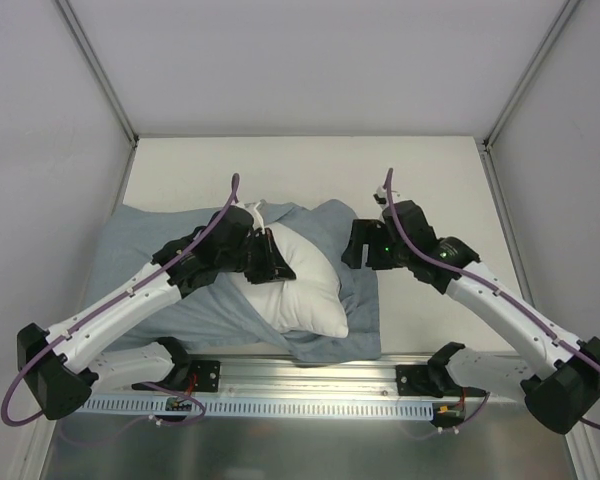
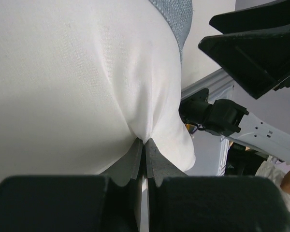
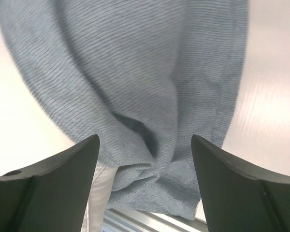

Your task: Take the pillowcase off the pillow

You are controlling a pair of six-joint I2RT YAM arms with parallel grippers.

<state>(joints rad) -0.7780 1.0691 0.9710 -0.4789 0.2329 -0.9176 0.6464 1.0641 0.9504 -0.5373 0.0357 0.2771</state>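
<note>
The white pillow (image 1: 300, 285) lies at the table's near middle, half out of the blue-grey pillowcase (image 1: 140, 270), which spreads to the left and wraps round its right side. My left gripper (image 1: 270, 258) is shut on a pinch of the pillow's white fabric (image 2: 87, 72); the pinch shows between its fingertips (image 2: 157, 159). My right gripper (image 1: 358, 245) is open just above the pillowcase's right part (image 3: 135, 82), its fingers (image 3: 227, 174) apart on either side of a fold, holding nothing.
A metal rail (image 1: 310, 375) with the arm bases runs along the near table edge. The bare table (image 1: 310, 170) stretches behind the pillow. Grey walls stand on three sides.
</note>
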